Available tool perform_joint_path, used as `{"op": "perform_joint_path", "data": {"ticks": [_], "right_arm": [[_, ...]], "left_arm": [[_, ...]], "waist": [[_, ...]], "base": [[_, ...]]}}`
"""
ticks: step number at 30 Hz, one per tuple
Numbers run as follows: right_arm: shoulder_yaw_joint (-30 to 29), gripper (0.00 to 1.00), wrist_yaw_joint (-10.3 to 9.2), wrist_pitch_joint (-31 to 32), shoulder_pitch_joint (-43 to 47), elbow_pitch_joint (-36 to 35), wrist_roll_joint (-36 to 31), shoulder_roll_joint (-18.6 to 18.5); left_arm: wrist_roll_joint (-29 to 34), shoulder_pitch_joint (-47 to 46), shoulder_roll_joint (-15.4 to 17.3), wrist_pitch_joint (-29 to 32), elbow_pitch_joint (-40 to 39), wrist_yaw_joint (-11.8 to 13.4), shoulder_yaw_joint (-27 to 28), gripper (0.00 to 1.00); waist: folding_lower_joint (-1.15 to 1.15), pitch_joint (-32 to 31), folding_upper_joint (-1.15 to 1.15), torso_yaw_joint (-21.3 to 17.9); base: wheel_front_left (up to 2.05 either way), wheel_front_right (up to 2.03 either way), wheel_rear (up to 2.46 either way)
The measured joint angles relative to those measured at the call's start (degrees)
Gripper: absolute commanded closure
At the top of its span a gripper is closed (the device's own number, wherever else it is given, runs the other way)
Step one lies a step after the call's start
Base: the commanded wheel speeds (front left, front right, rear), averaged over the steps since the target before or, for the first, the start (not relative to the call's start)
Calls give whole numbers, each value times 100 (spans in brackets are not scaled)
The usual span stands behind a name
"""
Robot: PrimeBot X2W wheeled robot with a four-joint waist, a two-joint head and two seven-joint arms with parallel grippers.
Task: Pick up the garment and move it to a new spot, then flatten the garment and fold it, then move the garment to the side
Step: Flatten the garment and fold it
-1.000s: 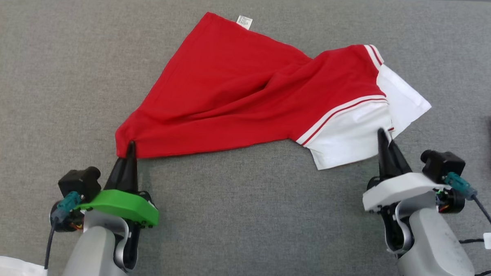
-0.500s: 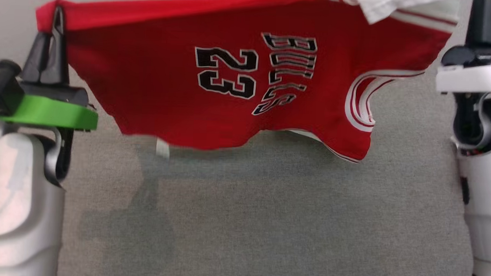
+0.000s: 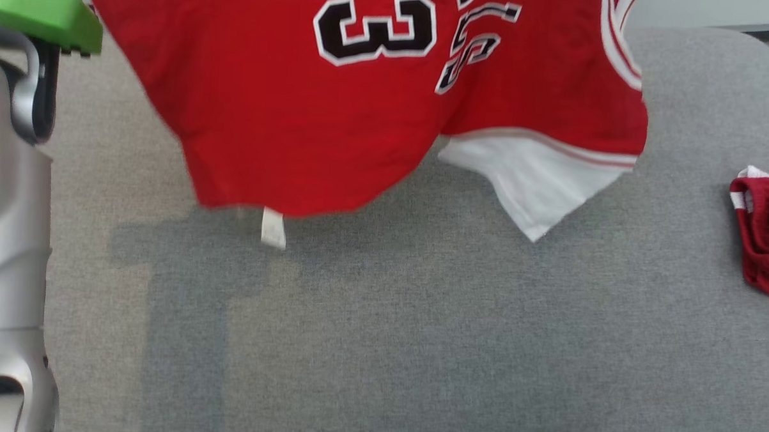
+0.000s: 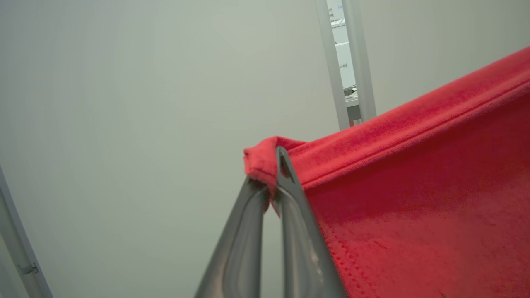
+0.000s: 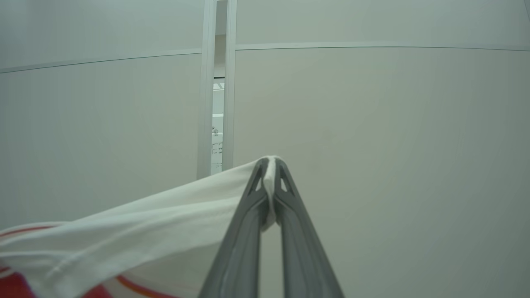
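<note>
You hold the red basketball jersey with black-and-white numbers and white trim (image 3: 311,111) up in the air above the grey fabric-covered desk (image 3: 418,345), and its lower hem and small white label (image 3: 273,228) seem to dangle clear of the surface. Your left end effector (image 4: 275,163) is clamped tight on a bunched red corner. Your right end effector (image 5: 271,165) is pinched closed on a white edge, and the cloth runs fairly taut between the two. To set it down well, hold both pinches firm and both ends level and well spread. Let the hanging hem touch the open middle of the desk first, then lay the rest down away from it so no crease forms. Watch the white panel (image 3: 532,189) hanging below the red on your right, as it will likely tuck under unless you stretch that side. A small red-and-white cloth bundle (image 3: 764,229) lies at the right edge of the desk, well apart from the jersey, so land short of it. The desk's rounded far corner on the right also limits your room.
</note>
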Motion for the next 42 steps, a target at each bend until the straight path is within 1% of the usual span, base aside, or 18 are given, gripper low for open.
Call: {"op": "perform_joint_path", "data": {"ticks": [1, 3, 6, 9, 12, 14, 16, 19, 20, 23, 26, 30, 33, 38, 42], "right_arm": [[-146, 100, 0, -37, -246, 172, -118, 26], [-258, 100, 0, -82, -719, 347, -437, 64], [-453, 100, 0, -92, -1211, 252, -801, 88], [-765, 100, 1, -112, -1368, 89, -935, 120], [-806, 100, 0, -114, -1111, 75, -929, 201], [-761, 100, 1, -113, -609, 103, -827, 282], [-651, 100, 1, -111, 207, 142, -582, 414], [-60, 100, -3, -109, 1502, -75, 14, 537], [207, 100, -4, -111, 2124, -132, 226, 556], [509, 100, -9, -110, 3457, -238, 709, 606], [679, 100, -8, -110, 4370, -413, 1042, 606], [988, 100, -8, -111, 5274, -683, 1310, 509], [1143, 100, -8, -111, 5699, -792, 1450, 385], [1285, 100, -8, -112, 6228, -990, 1504, 234], [1212, 100, -8, -112, 6715, -1204, 1617, 187]], "left_arm": [[32, -203, -32, -120, 166, 37, -21, 100], [79, -619, -69, -302, 413, 140, -22, 100], [193, -1191, -96, -434, 539, 201, -7, 100], [171, -1445, -219, -471, 358, 285, 129, 100], [176, -1324, -241, -476, 272, 285, 226, 100], [126, -876, -328, -475, 292, 313, 354, 100], [-41, -185, -502, -472, 371, 331, 542, 100], [-110, 938, -770, -469, 392, 325, 747, 100], [-108, 1492, -858, -469, 471, 271, 762, 100], [-259, 2676, -1167, -467, 628, 280, 1033, 100], [-367, 3374, -1293, -468, 633, 272, 1168, 100], [-470, 4058, -1345, -468, 534, 277, 1346, 100], [-500, 4475, -1360, -469, 516, 258, 1248, 100], [-675, 5012, -1359, -468, 301, 335, 1181, 100], [-812, 5415, -1361, -468, 132, 380, 1144, 100]], "waist": [[0, 114, 0, 11], [0, 335, 0, 34], [0, 625, 0, 62], [0, 872, 0, 86], [0, 1077, 0, 96], [0, 1183, 0, 91], [1, 1233, 0, 65], [1, 1184, 0, 34], [1, 1138, 0, 19], [1, 982, 0, -27], [0, 787, 0, -87], [0, 530, 0, -165], [0, 339, 0, -219], [0, 22, 0, -278], [0, -268, 0, -305]], "base": [[0, 0, 0], [0, 0, 0], [0, 0, 0], [0, 0, 0], [0, 0, 0], [0, 0, 0], [0, 0, 0], [0, 0, 0], [0, 0, 0], [0, 0, 0], [0, 0, 0], [0, 0, 0], [0, 0, 0], [0, 0, 0], [0, 0, 0]]}}
